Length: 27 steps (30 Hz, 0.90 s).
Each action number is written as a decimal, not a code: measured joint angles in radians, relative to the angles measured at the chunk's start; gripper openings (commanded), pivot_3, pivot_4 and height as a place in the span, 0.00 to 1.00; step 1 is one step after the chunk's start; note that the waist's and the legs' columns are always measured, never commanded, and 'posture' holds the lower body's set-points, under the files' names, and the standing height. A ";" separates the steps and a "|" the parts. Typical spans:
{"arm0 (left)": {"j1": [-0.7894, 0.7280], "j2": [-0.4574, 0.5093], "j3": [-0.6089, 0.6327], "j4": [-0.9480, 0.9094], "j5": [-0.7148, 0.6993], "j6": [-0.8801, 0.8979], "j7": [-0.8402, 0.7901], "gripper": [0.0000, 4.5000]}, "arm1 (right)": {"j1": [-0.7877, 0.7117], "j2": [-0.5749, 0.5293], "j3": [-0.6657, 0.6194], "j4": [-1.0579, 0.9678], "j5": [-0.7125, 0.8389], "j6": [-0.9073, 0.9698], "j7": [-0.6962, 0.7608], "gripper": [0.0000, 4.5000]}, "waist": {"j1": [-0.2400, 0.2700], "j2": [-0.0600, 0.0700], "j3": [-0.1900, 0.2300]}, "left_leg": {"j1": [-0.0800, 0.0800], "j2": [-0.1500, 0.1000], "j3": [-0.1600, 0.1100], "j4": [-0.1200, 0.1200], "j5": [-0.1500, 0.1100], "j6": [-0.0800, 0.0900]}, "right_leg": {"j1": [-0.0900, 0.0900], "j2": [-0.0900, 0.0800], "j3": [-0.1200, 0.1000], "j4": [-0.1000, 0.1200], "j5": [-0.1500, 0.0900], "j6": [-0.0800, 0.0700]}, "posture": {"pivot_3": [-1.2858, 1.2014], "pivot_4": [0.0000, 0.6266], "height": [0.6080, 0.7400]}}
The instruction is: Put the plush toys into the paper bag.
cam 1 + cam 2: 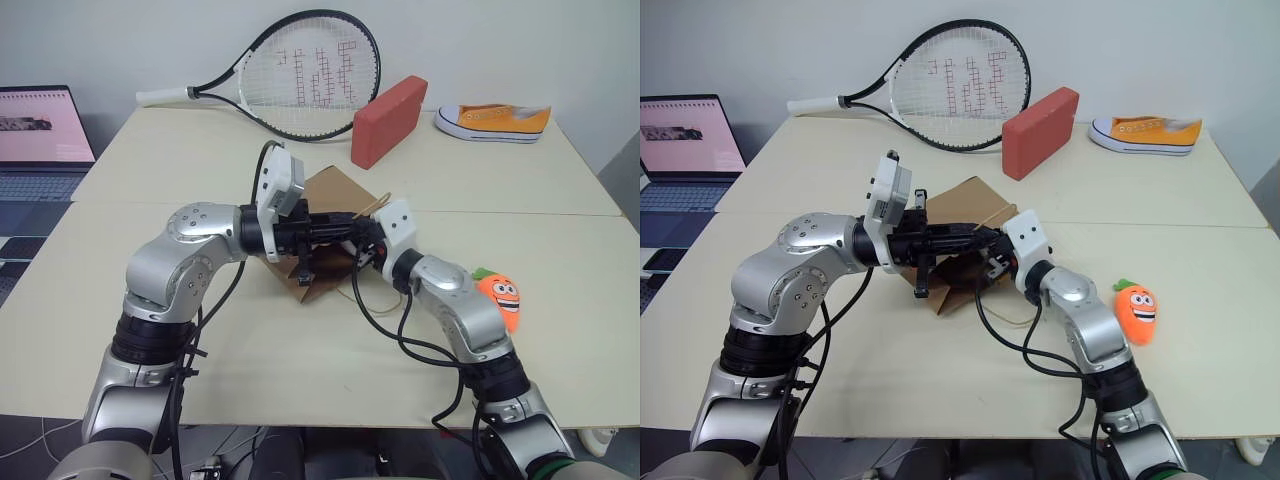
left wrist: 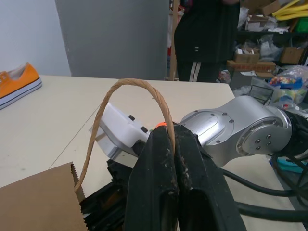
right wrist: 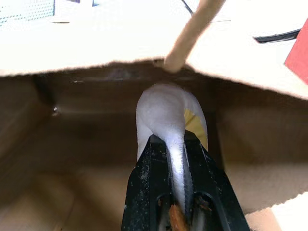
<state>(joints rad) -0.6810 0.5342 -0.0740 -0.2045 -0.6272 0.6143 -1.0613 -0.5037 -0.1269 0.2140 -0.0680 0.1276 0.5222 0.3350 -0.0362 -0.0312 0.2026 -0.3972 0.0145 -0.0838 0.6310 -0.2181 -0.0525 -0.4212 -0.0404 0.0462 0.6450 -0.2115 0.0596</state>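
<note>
The right gripper [image 3: 177, 144] pinches the white egg toy [image 3: 166, 113] inside the mouth of the paper bag [image 1: 965, 205] — held open by the left gripper [image 2: 171, 144], clamped on its cord handle [image 2: 130, 86]. The carrot toy [image 1: 1137, 310] waits on the table [image 1: 1200, 270] — well apart.

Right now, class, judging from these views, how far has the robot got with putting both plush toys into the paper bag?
Nothing is finished yet. In hand: the left gripper is shut on the cord handle, holding the paper bag open, while the right gripper has the egg plush pinched inside the bag's mouth, not yet let go. Left to do: the carrot plush lies on the table beside the right arm.
</note>
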 measured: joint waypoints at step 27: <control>0.021 -0.010 -0.010 0.008 0.041 -0.019 0.021 0.00 | 0.155 -0.390 -0.147 -0.441 0.236 0.290 0.307 0.99 | 0.004 0.000 0.000 | 0.000 0.000 0.000 0.000 0.000 0.000 | 0.000 0.000 0.000 -0.001 0.000 0.000 | 0.52 0.24 1.00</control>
<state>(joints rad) -0.6603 0.5237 -0.0836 -0.1961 -0.5865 0.5954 -1.0401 -0.3490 -0.5168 0.0669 -0.5086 0.3637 0.8126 0.6418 -0.0318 -0.0312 0.2027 -0.3975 0.0143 -0.0841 0.6313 -0.2181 -0.0525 -0.4207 -0.0405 0.0461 0.6444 -0.2117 0.0596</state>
